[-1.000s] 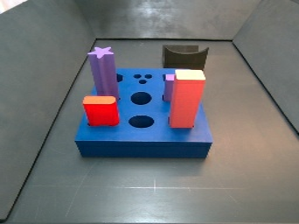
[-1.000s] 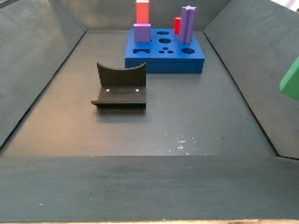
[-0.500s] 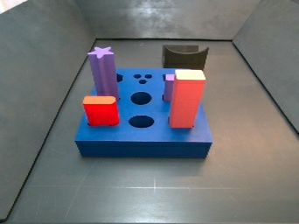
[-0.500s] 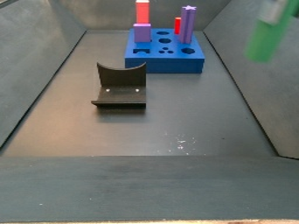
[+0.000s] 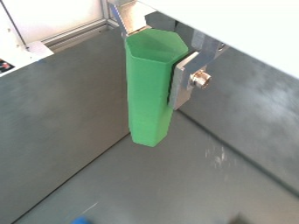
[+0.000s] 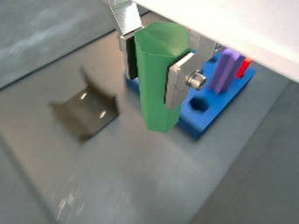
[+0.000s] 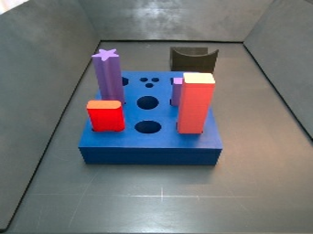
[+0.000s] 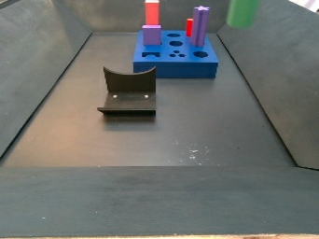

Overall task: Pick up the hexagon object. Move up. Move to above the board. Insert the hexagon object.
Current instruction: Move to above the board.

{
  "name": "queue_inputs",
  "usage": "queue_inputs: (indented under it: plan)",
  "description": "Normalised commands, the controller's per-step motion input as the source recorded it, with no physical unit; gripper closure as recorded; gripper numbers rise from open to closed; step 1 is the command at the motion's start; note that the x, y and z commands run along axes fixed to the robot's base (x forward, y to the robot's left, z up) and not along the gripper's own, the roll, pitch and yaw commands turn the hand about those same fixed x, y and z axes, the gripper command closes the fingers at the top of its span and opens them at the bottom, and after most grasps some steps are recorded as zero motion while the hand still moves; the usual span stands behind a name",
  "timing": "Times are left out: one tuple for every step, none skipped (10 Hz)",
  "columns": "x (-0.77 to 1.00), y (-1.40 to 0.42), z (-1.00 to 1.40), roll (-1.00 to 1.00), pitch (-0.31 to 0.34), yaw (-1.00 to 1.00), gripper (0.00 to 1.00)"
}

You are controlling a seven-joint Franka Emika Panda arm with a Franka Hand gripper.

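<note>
My gripper is shut on the hexagon object, a slim green prism that hangs upright between the silver fingers in both wrist views. In a side view only the post's lower end shows at the top edge, high in the air just right of the board; the gripper itself is out of frame there. The board is a thick blue block with holes in its top. In a wrist view it lies below and behind the held post.
On the board stand a purple star-topped post, a tall red block, a short red block and a small purple block. The dark fixture stands on the floor beside the board. Grey walls enclose the floor.
In the side view the green post has moved from the right edge leftward and farther back, ending up high beside the board. The board and its pieces have not moved.
</note>
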Motion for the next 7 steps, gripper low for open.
queue_inputs:
  plan:
    - [0.38, -1.0, 0.24, -0.07, 0.107, -0.12, 1.0]
    - [0.39, -1.0, 0.25, -0.04, 0.121, -0.05, 1.0]
    - [0.39, -1.0, 0.25, -0.01, 0.125, -0.03, 1.0]
    - [0.41, -1.0, 0.25, -0.02, 0.132, -0.02, 1.0]
    - [0.41, -1.0, 0.25, -0.01, 0.135, -0.01, 1.0]
    - [0.43, -1.0, 0.25, -0.01, 0.132, 0.0, 1.0]
    - [0.43, -1.0, 0.25, 0.0, 0.12, 0.0, 1.0]
